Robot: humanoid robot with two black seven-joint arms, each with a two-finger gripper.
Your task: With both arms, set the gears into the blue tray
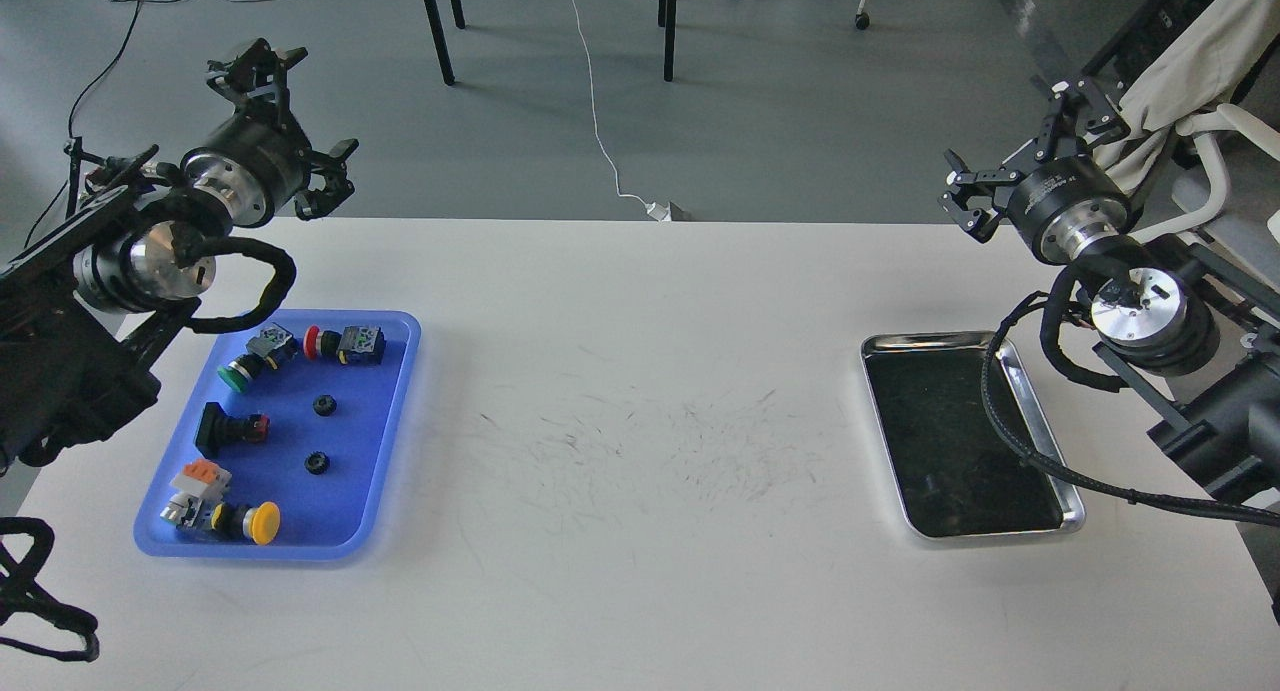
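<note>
The blue tray (392, 371) lies on the left of the white table. Two gears (322, 405) (317, 462) rest in its middle, one nearer me than the other. My left gripper (305, 111) hangs above the table's far left edge, behind the tray, fingers spread, open and empty. At the far right edge my right gripper (1008, 131) is raised the same way, open and empty. Neither gripper touches anything.
Several coloured push-button switches (345, 343) lie in the blue tray around the gears. A shiny silver tray (1040, 411) sits on the right, with my right arm's cable crossing its right rim. Chair legs and cords are on the floor beyond the table.
</note>
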